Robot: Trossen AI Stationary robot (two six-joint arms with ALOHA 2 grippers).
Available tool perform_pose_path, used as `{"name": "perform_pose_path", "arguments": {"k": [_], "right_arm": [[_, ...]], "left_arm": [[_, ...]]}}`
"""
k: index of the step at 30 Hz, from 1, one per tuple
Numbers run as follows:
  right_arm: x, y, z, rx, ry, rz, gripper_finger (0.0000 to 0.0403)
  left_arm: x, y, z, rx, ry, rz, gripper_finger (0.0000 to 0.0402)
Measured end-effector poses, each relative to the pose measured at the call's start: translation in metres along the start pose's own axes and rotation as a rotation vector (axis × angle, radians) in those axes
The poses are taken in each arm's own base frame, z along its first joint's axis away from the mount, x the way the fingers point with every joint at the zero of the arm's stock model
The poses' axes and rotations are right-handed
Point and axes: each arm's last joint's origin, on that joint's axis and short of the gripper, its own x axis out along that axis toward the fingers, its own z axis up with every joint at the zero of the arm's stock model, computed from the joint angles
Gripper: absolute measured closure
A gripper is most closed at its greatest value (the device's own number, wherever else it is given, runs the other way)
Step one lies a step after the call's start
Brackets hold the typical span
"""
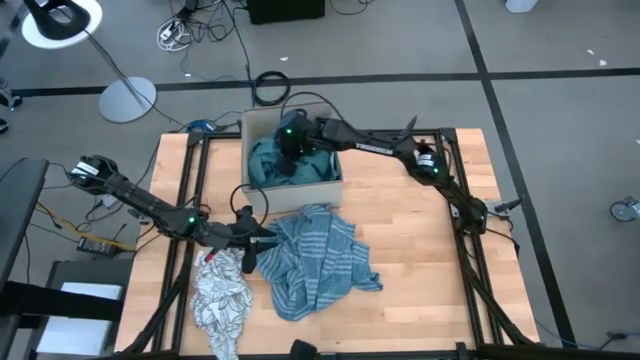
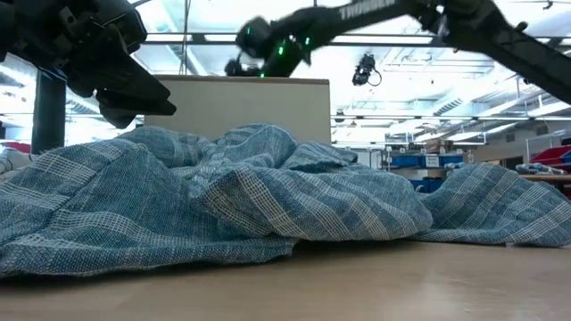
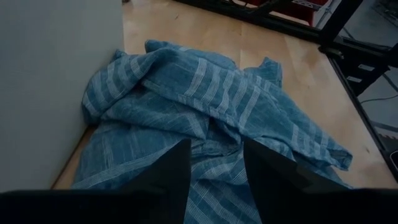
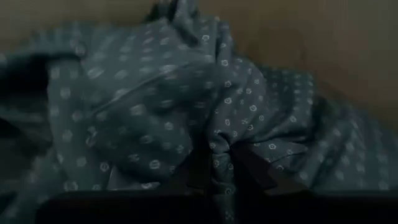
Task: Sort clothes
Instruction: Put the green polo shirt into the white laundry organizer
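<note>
A blue-striped garment [image 1: 315,260] lies crumpled on the wooden table, in front of a tan cardboard box [image 1: 328,188]; it also shows in the low view [image 2: 268,196] and the left wrist view [image 3: 205,93]. My left gripper [image 1: 248,240] is open just above the garment's left edge, its fingers [image 3: 177,171] over the cloth. A teal dotted garment [image 1: 262,165] lies in the box. My right gripper [image 1: 292,152] reaches down into the box and is shut on the teal garment [image 4: 155,93]. A white-grey patterned piece [image 1: 222,300] lies at the near left. My right gripper pinches a bunched fold of the teal garment [image 4: 219,146] between its two fingers, coming from above into the box. The rest of the garment lies slack in the box around the fingers.
The box's pale wall [image 3: 50,81] stands close beside the striped garment and my left gripper. Bare wood [image 1: 430,260] lies to the right of the striped garment. Dark frame rails [image 1: 470,280] run along the table's sides.
</note>
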Motion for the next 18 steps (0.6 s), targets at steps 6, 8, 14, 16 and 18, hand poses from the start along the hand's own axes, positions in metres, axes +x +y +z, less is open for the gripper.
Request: {"name": "perform_pose_path", "arguments": {"k": [6, 8, 14, 16, 18], "right_arm": [[0.048, -0.016, -0.021, 0.154, 0.047, 0.003, 0.0315], [0.057, -0.020, -0.025, 0.197, 0.055, 0.036, 0.0288], [0.048, -0.020, -0.020, 0.172, 0.046, 0.077, 0.0212], [0.036, -0.019, -0.015, 0.139, 0.047, 0.082, 0.0195], [0.017, -0.020, -0.007, 0.121, 0.031, 0.083, 0.0183]], "left_arm": [[0.000, 0.000, 0.000, 0.002, 0.004, 0.002, 0.0249], [0.000, 0.000, 0.000, 0.002, 0.003, 0.001, 0.0249], [0.000, 0.001, -0.001, 0.005, 0.011, 0.006, 0.0249], [0.000, 0.000, -0.001, 0.006, 0.012, 0.004, 0.0249], [0.000, 0.001, -0.001, 0.007, 0.013, 0.005, 0.0249]]}}
